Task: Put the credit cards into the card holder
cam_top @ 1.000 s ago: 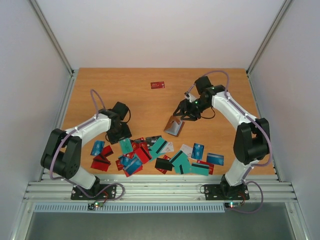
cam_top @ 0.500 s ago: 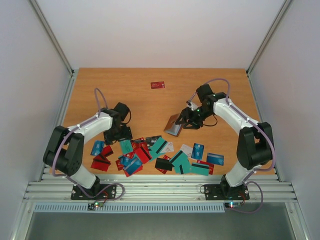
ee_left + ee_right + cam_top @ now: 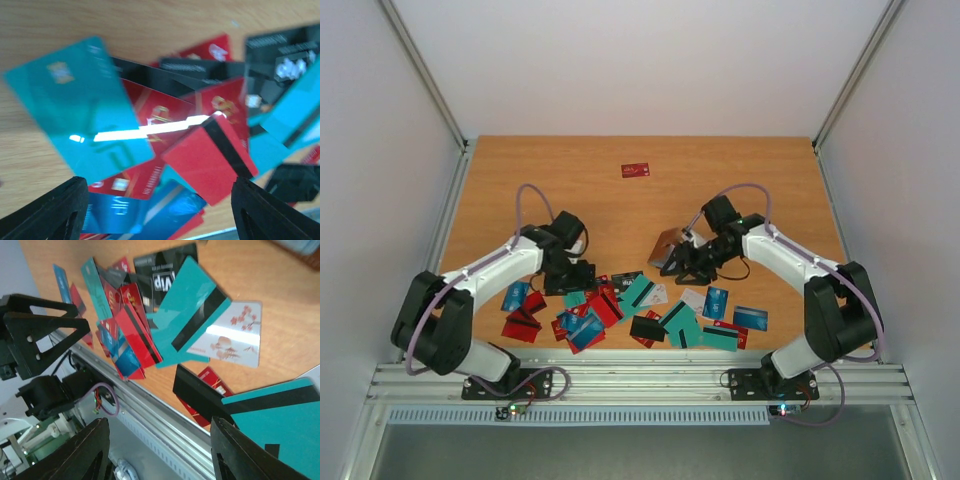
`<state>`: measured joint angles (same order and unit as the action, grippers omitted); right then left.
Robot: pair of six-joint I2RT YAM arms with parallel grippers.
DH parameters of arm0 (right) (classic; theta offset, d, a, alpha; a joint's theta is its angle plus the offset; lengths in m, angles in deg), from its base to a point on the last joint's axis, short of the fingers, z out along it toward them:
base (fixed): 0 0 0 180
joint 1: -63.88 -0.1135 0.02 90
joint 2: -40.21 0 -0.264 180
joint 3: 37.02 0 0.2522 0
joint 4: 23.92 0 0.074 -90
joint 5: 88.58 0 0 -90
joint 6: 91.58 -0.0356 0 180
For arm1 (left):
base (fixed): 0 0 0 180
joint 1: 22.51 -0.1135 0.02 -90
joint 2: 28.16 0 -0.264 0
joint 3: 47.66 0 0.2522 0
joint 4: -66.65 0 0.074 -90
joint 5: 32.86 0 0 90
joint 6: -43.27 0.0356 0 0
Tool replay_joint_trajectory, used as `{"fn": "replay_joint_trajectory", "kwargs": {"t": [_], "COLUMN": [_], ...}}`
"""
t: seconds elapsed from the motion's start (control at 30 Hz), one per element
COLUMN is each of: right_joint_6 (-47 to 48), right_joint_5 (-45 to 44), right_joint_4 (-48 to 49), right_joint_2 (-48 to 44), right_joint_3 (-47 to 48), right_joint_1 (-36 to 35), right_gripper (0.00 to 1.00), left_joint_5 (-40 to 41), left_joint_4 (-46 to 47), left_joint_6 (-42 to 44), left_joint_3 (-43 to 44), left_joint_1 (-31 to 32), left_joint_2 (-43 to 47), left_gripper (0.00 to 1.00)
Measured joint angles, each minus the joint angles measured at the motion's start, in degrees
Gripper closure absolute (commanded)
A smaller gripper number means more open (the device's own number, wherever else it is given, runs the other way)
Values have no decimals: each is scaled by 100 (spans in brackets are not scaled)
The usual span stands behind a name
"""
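Many credit cards (image 3: 640,305) in teal, red, blue, black and white lie in a loose pile along the table's front. The brown card holder (image 3: 666,244) stands open with its grey inside showing, just behind the pile. My left gripper (image 3: 577,281) is open and empty over the pile's left part. Its wrist view shows open jaws (image 3: 160,220) above a teal card (image 3: 75,115), a red striped card (image 3: 210,155) and a blue card (image 3: 145,215). My right gripper (image 3: 681,267) is open and empty beside the holder's near side. Its wrist view shows open jaws (image 3: 160,460) above a teal striped card (image 3: 190,305) and a black card (image 3: 200,395).
A single red card (image 3: 635,170) lies alone at the back centre of the wooden table (image 3: 570,190). The metal rail (image 3: 640,380) runs along the front edge just past the cards. Grey walls close in both sides.
Both grippers have moved toward the front, down over the card pile. The right one has left the holder's far side for its near side. The holder stays in place.
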<state>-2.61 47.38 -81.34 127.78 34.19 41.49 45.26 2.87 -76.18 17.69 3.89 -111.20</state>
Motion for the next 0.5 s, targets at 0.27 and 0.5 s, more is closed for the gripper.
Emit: {"fn": "replay_joint_trajectory", "kwargs": {"t": [0.27, 0.5], "right_joint_6": [-730, -1950], "right_joint_5": [-107, -498], "right_joint_4": [444, 636], "right_joint_2": [-678, -1650], "right_joint_3": [-789, -1797], "right_joint_1": [-334, -782], "right_gripper": [42, 42], "left_joint_5": [-861, -1370], "left_joint_4": [575, 964], "left_joint_6": [295, 459], "left_joint_3": [17, 302], "left_joint_1": [935, 1716], "left_joint_2": [-415, -699], "left_gripper": [29, 37]}}
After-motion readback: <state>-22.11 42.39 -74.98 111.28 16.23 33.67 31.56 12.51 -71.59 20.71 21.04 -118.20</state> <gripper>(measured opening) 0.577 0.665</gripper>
